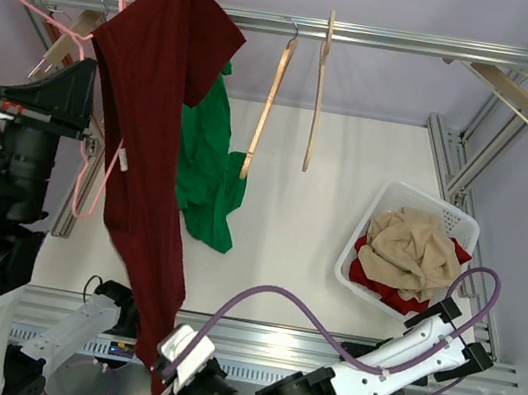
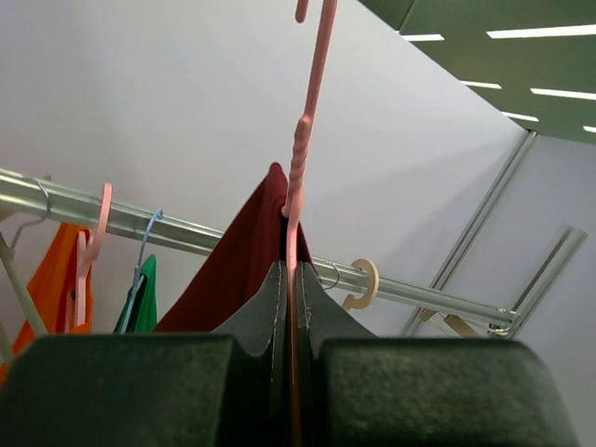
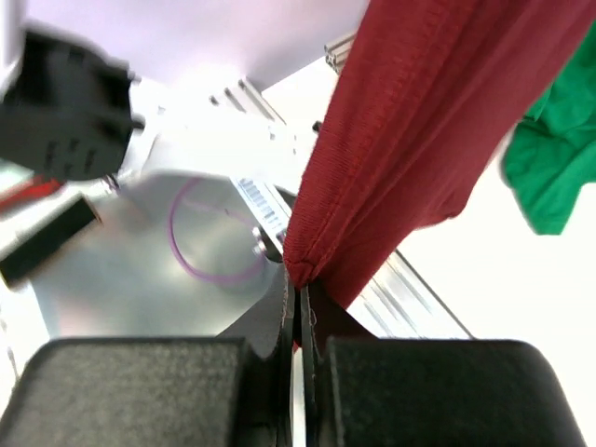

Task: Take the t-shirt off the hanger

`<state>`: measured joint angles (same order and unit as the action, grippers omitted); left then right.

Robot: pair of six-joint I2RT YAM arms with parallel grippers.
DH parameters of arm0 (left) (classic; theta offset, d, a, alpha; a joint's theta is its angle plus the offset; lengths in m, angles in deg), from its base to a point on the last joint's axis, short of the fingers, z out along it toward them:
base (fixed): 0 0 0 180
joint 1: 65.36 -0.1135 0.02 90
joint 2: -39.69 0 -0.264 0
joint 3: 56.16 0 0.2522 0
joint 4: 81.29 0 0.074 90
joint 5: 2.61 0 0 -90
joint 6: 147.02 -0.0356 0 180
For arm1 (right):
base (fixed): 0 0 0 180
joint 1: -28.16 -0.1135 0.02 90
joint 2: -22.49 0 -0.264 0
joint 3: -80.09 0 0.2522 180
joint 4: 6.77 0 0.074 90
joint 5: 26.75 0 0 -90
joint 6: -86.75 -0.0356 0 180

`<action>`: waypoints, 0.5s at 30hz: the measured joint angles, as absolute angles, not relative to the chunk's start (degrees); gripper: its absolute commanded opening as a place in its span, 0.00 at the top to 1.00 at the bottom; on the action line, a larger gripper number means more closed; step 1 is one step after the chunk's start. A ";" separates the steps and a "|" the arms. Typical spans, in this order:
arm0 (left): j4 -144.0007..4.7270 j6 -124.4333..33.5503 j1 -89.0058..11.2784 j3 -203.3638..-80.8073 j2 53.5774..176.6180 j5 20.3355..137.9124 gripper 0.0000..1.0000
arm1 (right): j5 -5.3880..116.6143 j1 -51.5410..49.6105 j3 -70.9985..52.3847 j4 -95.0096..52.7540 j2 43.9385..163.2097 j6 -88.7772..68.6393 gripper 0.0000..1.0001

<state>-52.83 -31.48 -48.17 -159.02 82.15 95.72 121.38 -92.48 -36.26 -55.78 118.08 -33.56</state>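
Observation:
A dark red t-shirt [image 1: 157, 109] hangs in a long strip from near the rail [image 1: 372, 38] down to the near edge. A pink hanger [image 1: 46, 14] runs under its top at the left, hook free of the rail. My left gripper [image 1: 80, 131] is shut on the hanger's pink bar [image 2: 296, 186], with the red t-shirt [image 2: 237, 275] just behind. My right gripper [image 1: 163, 378] is shut on the t-shirt's bottom hem [image 3: 307, 265], and the cloth [image 3: 419, 121] rises away from it.
A green shirt [image 1: 211, 163] hangs beside the red one and also shows in the right wrist view [image 3: 549, 177]. Two bare wooden hangers [image 1: 269, 107] hang on the rail. A white basket [image 1: 457, 225] with beige and red clothes stands at the right. An orange garment [image 2: 56, 279] hangs on the rail.

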 measured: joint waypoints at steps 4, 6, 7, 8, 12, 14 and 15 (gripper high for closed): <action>-59.68 -26.06 -48.17 -148.59 80.47 96.66 1.00 | 122.15 -94.12 -40.70 -58.01 120.58 -27.64 1.00; -61.42 -22.41 -48.17 -144.04 78.52 96.47 1.00 | 122.10 -93.70 -44.32 -58.25 123.61 -24.99 1.00; -61.45 -20.92 -48.17 -142.69 77.65 96.14 1.00 | 122.02 -93.40 -44.78 -58.07 124.66 -24.20 1.00; -60.83 -19.63 -48.19 -142.34 76.84 95.53 1.00 | 121.78 -93.11 -44.43 -58.27 125.17 -23.72 1.00; -56.59 -17.30 -48.19 -147.96 75.42 91.59 1.00 | 120.57 -91.17 -31.71 -55.45 120.64 -24.44 1.00; -54.89 -16.38 -48.19 -150.71 73.47 88.49 1.00 | 120.27 -89.57 -24.04 -55.06 115.92 -24.88 1.00; -54.26 -16.03 -48.19 -151.08 71.90 87.09 1.00 | 119.87 -88.61 -21.18 -54.77 113.23 -24.79 1.00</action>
<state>-54.26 -16.03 -48.19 -151.08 71.90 87.09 119.87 -88.61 -21.18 -54.77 113.23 -24.79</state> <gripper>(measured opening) 0.027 0.031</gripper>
